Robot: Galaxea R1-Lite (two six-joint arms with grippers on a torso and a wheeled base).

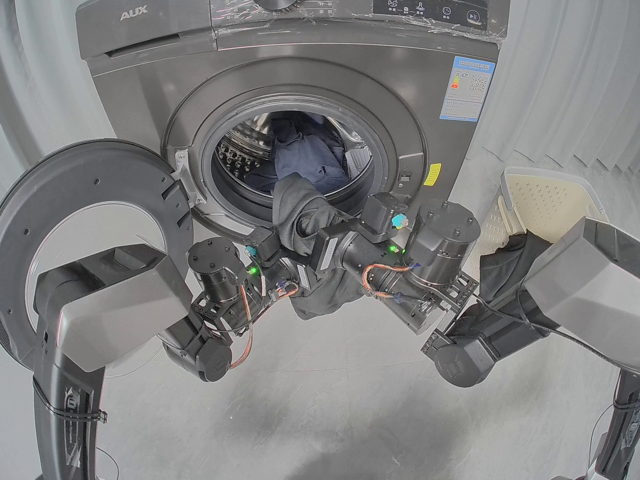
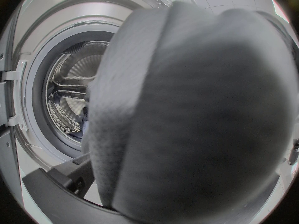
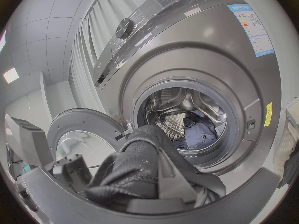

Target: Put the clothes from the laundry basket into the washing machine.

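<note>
Head view: washer sits at 12 o'clock, door swung fully open at 9 o'clock of the port. Drum is already part loaded, with blue clothes piled at the back, around 5 o'clock inside it.

Dark garment is at the port's 6 o'clock. Its top end is held up in front of the lower lip, still outside the drum; the rest hangs down in front of the washer, off the floor.

Left gripper is at the garment's 8 o'clock, touching the cloth. Cloth covers it, but it isn't clamped yet.

Right gripper is at the garment's 3 o'clock, also against the cloth. Garment is bunched over it, clamped in its jaws.

Basket is at 3 o'clock of the washer, well apart from the port. More dark clothes hang over its near rim.

Left wrist view: garment sits right against the lens, drum beside it.

Right wrist view: garment heaped close up, with washer, drum, blue clothes and door beyond it. Basket is at the edge.
</note>
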